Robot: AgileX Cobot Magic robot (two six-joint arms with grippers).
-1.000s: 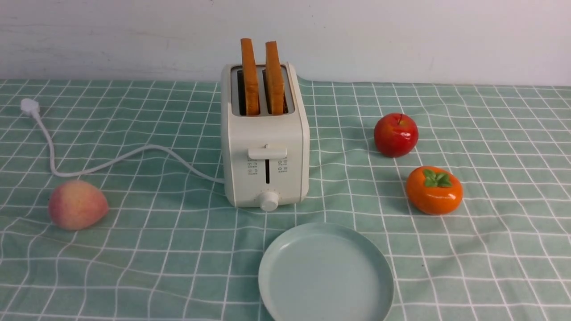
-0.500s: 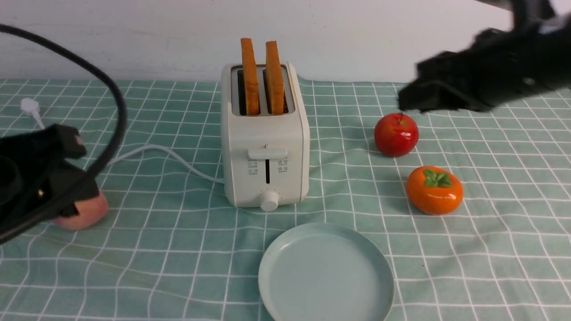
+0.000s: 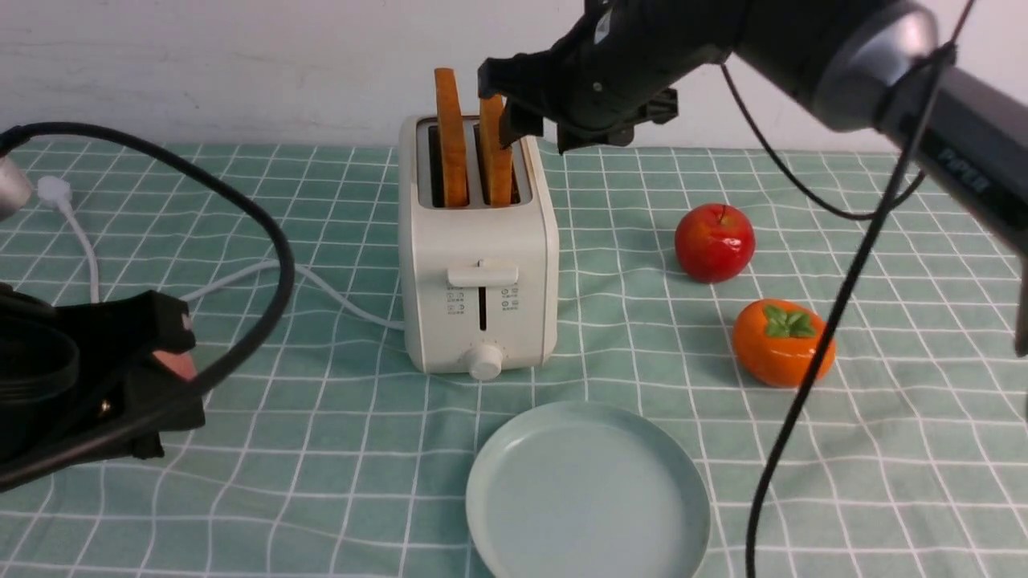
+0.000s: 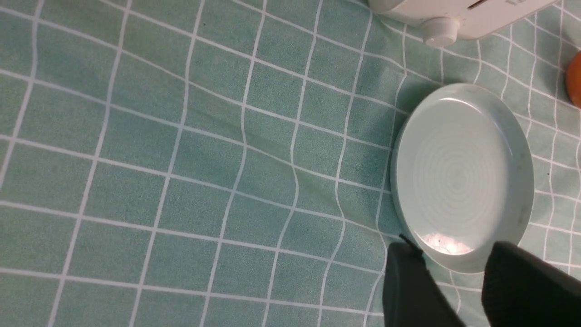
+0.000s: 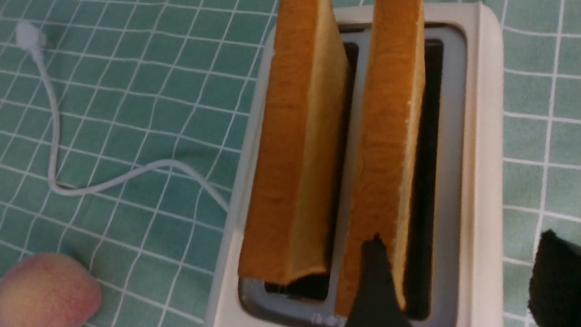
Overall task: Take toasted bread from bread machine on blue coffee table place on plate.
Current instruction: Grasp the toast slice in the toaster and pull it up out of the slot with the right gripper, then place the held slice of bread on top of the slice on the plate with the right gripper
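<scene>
The cream-white bread machine (image 3: 478, 265) stands mid-table on the blue coffee table (image 3: 321, 482), a pale teal grid cloth. Two slices of toasted bread stand upright in its slots: the left slice (image 3: 450, 136) (image 5: 295, 150) and the right slice (image 3: 499, 172) (image 5: 390, 136). My right gripper (image 3: 534, 132) (image 5: 463, 263) hovers open over the toaster's right edge, one finger in front of the right slice, the other outside the toaster. The plate (image 3: 586, 498) (image 4: 458, 172) lies bare in front of the toaster. My left gripper (image 3: 181, 365) (image 4: 458, 272) hangs open and holds nothing, low at the left, its fingers pointing towards the plate's rim.
A red apple (image 3: 715, 242) and an orange persimmon (image 3: 783, 341) sit right of the toaster. A peach (image 3: 178, 368) is mostly hidden behind the left gripper. The white cord (image 3: 241, 277) runs left to its plug (image 3: 52, 191). A white wall closes the back.
Both arms came into view. The right arm swept left from above the apple to over the toaster, jaws widening. The left gripper edged rightward, covering more of the peach.
</scene>
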